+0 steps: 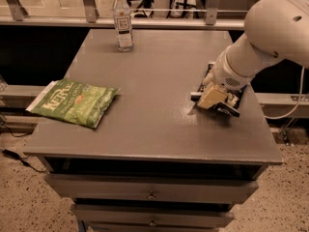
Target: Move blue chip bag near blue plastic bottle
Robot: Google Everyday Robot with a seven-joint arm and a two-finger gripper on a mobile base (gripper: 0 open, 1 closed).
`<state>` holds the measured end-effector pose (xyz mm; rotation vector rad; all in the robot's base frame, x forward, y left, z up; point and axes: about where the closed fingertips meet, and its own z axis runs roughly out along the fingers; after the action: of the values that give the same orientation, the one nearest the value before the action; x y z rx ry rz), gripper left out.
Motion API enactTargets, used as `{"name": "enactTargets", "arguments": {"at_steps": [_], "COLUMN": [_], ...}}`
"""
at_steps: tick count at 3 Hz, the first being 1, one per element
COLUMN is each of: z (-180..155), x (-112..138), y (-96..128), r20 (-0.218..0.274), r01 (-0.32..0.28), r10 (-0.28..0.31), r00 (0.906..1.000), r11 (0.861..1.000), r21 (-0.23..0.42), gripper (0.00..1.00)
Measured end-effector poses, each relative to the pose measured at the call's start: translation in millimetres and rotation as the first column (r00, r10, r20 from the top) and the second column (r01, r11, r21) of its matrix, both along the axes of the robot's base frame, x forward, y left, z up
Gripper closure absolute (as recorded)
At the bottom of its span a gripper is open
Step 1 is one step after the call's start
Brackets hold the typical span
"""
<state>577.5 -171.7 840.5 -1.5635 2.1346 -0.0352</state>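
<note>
The blue chip bag (pixel 229 108) lies on the right side of the grey table (pixel 154 81), mostly hidden under my arm, with only dark edges showing. My gripper (pixel 211 98) is down on the bag, at table level. The blue plastic bottle (pixel 123 21) stands upright at the table's far edge, left of centre, well apart from the bag and gripper.
A larger green chip bag (pixel 75 102) lies at the table's left edge, partly overhanging it. A rail with posts (pixel 91 4) runs behind the table. Drawers (pixel 152 195) sit below the front edge.
</note>
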Motion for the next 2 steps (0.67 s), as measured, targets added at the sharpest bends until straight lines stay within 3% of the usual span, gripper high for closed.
{"name": "enactTargets", "arguments": {"at_steps": [1,2], "z": [0.2,47.5], "x": [0.0,-0.7], "y": [0.0,6.2], "r20": [0.000,0.120], "r01": [0.000,-0.070], "r10": [0.000,0.075], "r00": [1.0000,0.9900], "r11": [1.000,0.997], "r21": [0.000,-0.044], "gripper": [0.90,1.00]}}
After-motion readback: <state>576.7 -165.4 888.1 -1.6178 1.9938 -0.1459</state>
